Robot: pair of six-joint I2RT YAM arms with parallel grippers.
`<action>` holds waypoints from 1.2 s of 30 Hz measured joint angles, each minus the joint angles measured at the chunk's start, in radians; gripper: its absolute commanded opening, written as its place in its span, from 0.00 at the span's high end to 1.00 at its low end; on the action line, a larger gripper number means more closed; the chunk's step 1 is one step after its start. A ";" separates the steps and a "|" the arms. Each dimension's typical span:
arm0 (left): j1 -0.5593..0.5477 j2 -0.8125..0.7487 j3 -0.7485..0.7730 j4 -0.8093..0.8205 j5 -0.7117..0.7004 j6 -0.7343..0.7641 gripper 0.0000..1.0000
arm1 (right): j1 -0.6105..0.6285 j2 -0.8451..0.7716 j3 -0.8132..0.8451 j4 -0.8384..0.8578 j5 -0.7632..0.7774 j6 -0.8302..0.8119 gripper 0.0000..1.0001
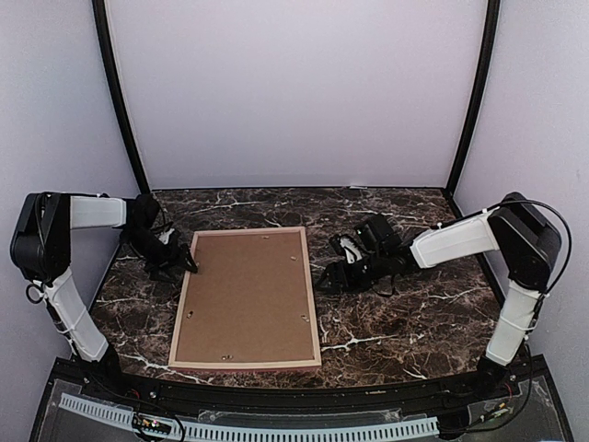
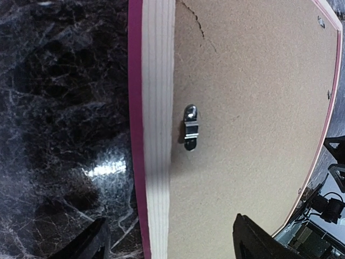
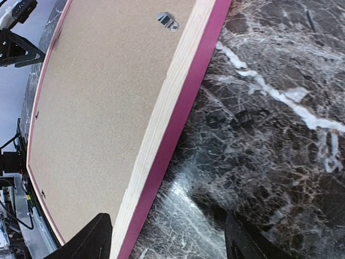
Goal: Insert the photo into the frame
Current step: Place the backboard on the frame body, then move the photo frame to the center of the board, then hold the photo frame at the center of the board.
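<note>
The frame (image 1: 245, 364) lies face-down near the middle of the table (image 1: 414, 322), its long sides running from 12 to 6 o'clock. Its pale wooden back faces up and a pink-red edge shows along the outer side. A brown backing board (image 1: 247, 295) fills it, and a small metal turn clip (image 2: 190, 128) sits against the left rail. The photo cannot be seen in any view. It may lie beneath the board, but that is only a guess. The frame looks light and stiff. Its rails are thin, so it would probably slide easily on the polished stone and flex or twist if lifted by one corner. The safest hold is likely across a long rail near its middle, one side each, without pressing on the board or any glazing under it. The clips are small and would need a fingertip's nudge rather than a squeeze. The left arm (image 1: 55, 276) reaches in from 9 o'clock, and the left gripper (image 1: 179, 262) is at the frame's 10 o'clock. Its jaws are spread wide, one over the stone and one over the board, and they hold nothing. The right arm (image 1: 460, 241) reaches in from 3 o'clock, with the right gripper (image 1: 329, 274) by the rail at about 2 o'clock. It is also wide apart and empty.
</note>
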 measured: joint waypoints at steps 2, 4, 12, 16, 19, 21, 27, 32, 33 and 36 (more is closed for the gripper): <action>0.000 0.001 -0.021 0.025 0.013 -0.002 0.19 | 0.017 0.019 0.018 0.000 0.002 0.008 0.27; -0.003 0.001 -0.041 0.049 0.029 -0.003 0.20 | 0.029 0.035 0.030 0.003 0.002 0.018 0.27; -0.064 -0.001 -0.101 0.138 0.091 -0.010 0.25 | 0.037 0.044 0.034 0.013 0.028 0.052 0.28; -0.131 -0.001 -0.105 0.172 0.100 -0.024 0.25 | 0.037 0.022 0.011 0.019 0.081 0.072 0.29; -0.196 -0.001 -0.105 0.191 0.103 -0.044 0.25 | 0.037 -0.008 -0.007 -0.005 0.138 0.080 0.32; -0.235 0.000 -0.105 0.205 0.104 -0.061 0.25 | 0.037 -0.023 -0.010 -0.028 0.182 0.081 0.36; -0.354 0.020 -0.087 0.256 0.102 -0.123 0.24 | 0.037 -0.105 -0.043 -0.137 0.348 0.075 0.53; -0.421 0.065 -0.027 0.289 0.068 -0.163 0.21 | 0.036 -0.168 -0.074 -0.226 0.454 0.074 0.63; -0.430 0.072 -0.014 0.298 0.055 -0.167 0.21 | 0.036 -0.179 -0.079 -0.238 0.471 0.075 0.64; -0.442 0.082 0.008 0.315 0.013 -0.177 0.18 | 0.035 -0.197 -0.092 -0.249 0.497 0.070 0.69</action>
